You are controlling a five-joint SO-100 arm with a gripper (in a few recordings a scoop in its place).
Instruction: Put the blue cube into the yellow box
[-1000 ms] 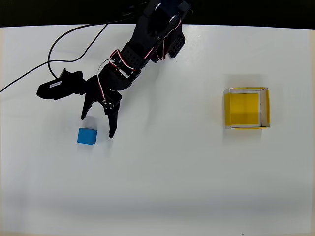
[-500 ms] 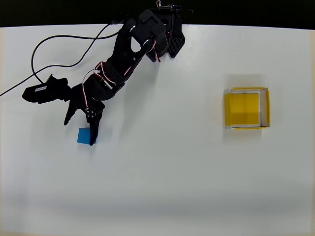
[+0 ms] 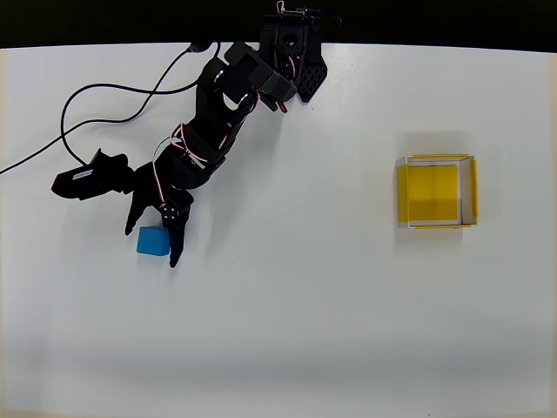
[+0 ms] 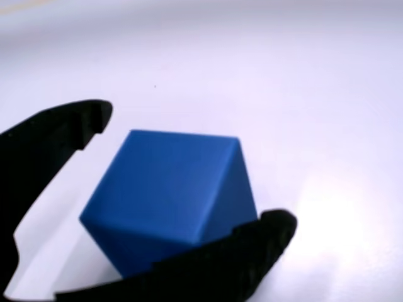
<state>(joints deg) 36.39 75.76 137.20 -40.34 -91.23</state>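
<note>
My pincer [image 3: 154, 244] hangs spread wide around the blue cube [image 3: 152, 241] on the table's left, one finger each side, seemingly not yet touching, ready to clamp. The yellow box [image 3: 437, 192] waits far right.

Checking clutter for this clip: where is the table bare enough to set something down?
Bare: the wide stretch between the blue cube and the yellow box, plus the whole near strip below both. Crowded: upper left, where the arm, its cable and the open tool straddling the cube sit.
</note>
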